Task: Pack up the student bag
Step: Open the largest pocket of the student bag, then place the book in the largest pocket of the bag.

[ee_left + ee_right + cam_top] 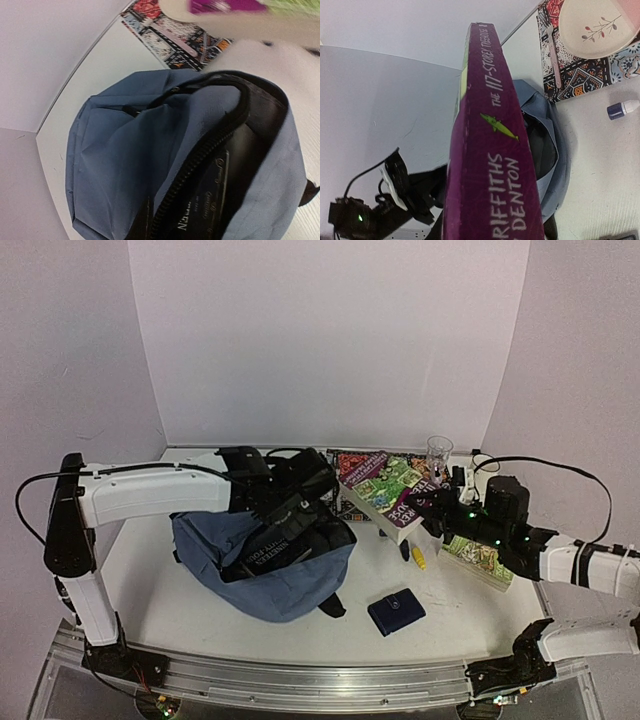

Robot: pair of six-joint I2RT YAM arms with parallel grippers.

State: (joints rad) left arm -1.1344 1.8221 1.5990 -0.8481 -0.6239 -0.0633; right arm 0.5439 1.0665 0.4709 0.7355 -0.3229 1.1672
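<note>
Loading a book looks like the step in hand. R gripper (432, 506) is clamped on the edge of a thick paperback book (385, 488), holding it off the table (160, 590) w/ the purple spine facing its own camera. L gripper (305, 495) is closed tight at the top of the bag (265, 575), apparently pinching the rim by the black zip. Its fingers are buried in straps & fabric, so the exact bite can't be confirmed. In the L wrist view the bag mouth stands up & gapes, dark lining showing inside.

Bag lies slumped at centre-left of the table, mouth at its far-right end, facing the book. Book hangs just beside & a bit above the opening, not yet inside. Can't tell whether its near corner touches the zip.

Next move, I'd say: R arm has to slide the book leading edge first, left & down into the mouth, w/ L holding the rim up so the fabric doesn't fold over. Book looks wide vs the opening, so it prob. needs lining up along the zip. Wallet (396, 612), 2nd book (482, 558) under R arm & yellow pen (419, 558) lie on the table to the right of the bag.
</note>
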